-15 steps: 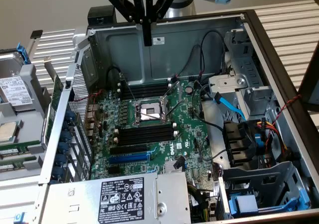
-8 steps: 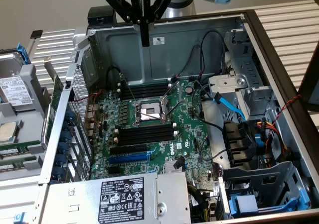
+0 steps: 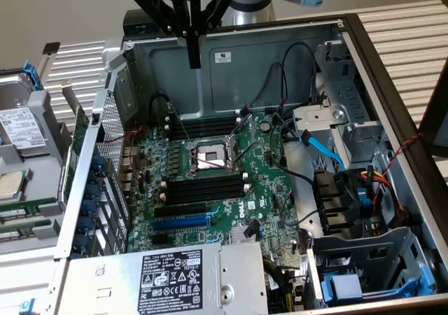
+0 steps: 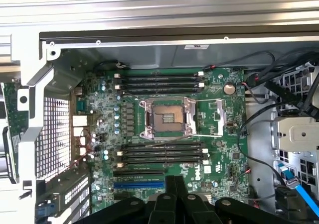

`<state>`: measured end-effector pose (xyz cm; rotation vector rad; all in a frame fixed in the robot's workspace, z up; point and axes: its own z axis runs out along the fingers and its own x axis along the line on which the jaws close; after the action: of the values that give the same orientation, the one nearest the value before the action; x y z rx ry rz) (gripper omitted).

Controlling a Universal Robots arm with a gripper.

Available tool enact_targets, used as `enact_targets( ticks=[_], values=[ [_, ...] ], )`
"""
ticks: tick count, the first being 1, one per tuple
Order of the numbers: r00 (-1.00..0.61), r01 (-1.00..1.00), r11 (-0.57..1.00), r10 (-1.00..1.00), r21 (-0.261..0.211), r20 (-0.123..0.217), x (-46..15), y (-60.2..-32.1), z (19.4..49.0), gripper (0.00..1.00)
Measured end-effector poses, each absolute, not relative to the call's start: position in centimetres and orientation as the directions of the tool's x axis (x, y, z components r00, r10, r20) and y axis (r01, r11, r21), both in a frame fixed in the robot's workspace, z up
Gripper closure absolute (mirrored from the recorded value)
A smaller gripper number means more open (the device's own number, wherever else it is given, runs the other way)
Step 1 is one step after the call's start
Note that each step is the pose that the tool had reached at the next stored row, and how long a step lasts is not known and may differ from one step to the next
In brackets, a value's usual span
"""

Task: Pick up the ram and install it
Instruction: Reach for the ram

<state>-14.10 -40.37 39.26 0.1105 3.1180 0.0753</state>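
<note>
My gripper (image 3: 193, 45) hangs high over the far wall of the open computer case (image 3: 231, 70); its fingers are shut together and hold nothing. The wrist view has the same shut gripper (image 4: 174, 191) above the green motherboard (image 4: 219, 114). A long thin green stick, by its look the ram (image 3: 26, 207), lies flat outside the case at the exterior view's left, far from the gripper. Black memory slots (image 3: 206, 189) with white end clips run on both sides of the processor socket (image 3: 208, 155), and nothing sits in them.
A hard drive (image 3: 19, 126) and a processor chip (image 3: 10, 185) rest beside the ram. A green card (image 3: 78, 147) stands along the case's left wall. Power supply (image 3: 175, 280) sits at the front, cables and drive cages (image 3: 350, 203) at the exterior view's right. A blue expansion slot (image 3: 180, 222) lies near the slots.
</note>
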Motion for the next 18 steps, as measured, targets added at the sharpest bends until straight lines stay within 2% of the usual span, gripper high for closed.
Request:
enact_targets(
  ticks=[18],
  values=[
    [-0.997,0.07,0.996,0.071,0.049,-0.019,-20.5,-42.1,39.3,0.89]
  ],
)
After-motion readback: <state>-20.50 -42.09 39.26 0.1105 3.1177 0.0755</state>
